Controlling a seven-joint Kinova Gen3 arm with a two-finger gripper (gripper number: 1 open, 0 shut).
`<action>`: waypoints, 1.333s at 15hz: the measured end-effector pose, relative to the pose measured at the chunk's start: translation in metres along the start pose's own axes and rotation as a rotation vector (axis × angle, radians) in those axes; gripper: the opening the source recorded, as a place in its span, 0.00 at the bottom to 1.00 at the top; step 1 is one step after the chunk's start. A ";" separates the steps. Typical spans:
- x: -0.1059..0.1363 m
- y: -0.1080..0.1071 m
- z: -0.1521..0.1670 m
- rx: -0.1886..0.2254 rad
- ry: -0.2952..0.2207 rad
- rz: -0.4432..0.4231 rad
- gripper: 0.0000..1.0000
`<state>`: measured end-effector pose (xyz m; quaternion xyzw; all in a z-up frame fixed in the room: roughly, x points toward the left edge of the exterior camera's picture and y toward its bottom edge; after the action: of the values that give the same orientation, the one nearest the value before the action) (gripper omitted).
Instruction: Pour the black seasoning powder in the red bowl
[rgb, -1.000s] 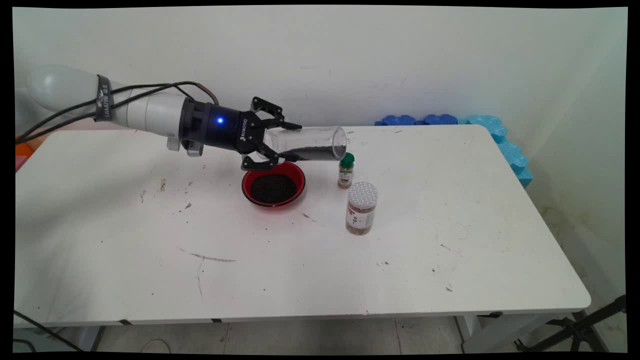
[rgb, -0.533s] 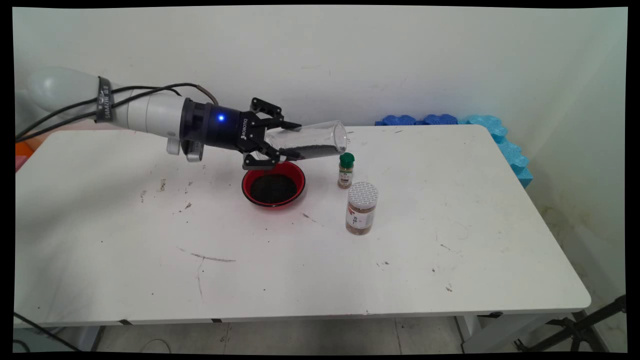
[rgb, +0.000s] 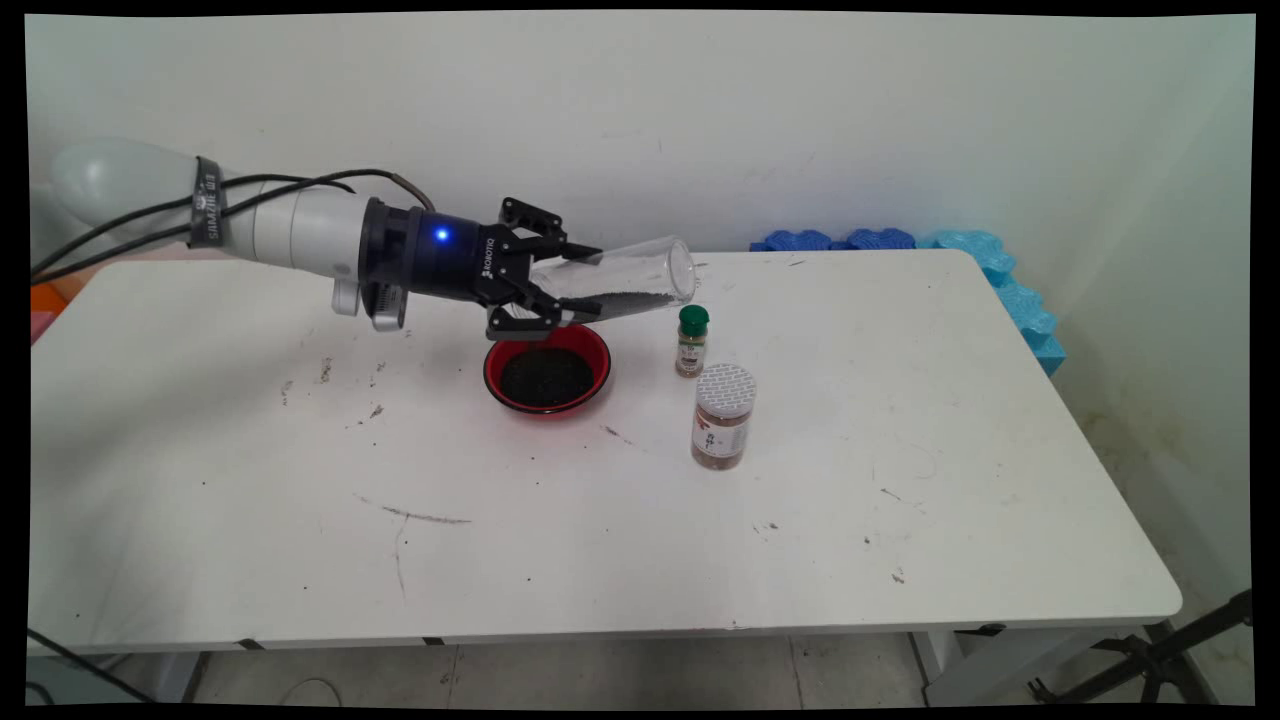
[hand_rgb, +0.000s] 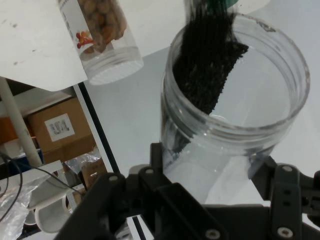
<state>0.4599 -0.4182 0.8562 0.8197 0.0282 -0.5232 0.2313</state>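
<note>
My gripper (rgb: 578, 283) is shut on a clear plastic jar (rgb: 630, 280) near its open mouth, held nearly level above the table with its closed base to the right and tipped slightly up. Black grains lie along the jar's lower side. In the hand view the jar (hand_rgb: 235, 100) fills the middle between the fingers, the black grains (hand_rgb: 207, 65) streaked along its wall. Just below the gripper stands a red bowl (rgb: 546, 369) holding more black grains. A small green-capped spice bottle (rgb: 691, 341) stands just below the jar's base.
A taller jar with a white perforated lid (rgb: 721, 416) and brown contents stands in front of the spice bottle; the same jar (hand_rgb: 100, 35) shows at the hand view's top left. Blue foam pieces (rgb: 900, 243) line the table's far right corner. The white table (rgb: 600, 540) is scuffed.
The jar's base has tipped upward from level, and the black grains have slid from the base toward the mouth at the gripper end. The gripper has stayed over the red bowl.
</note>
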 end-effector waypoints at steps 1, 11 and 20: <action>0.000 0.000 0.000 -0.001 -0.001 -0.003 0.00; -0.004 0.002 0.005 -0.022 -0.022 -0.043 0.00; -0.005 0.008 0.006 -0.054 -0.039 -0.086 0.00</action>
<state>0.4545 -0.4266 0.8610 0.8010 0.0732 -0.5474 0.2310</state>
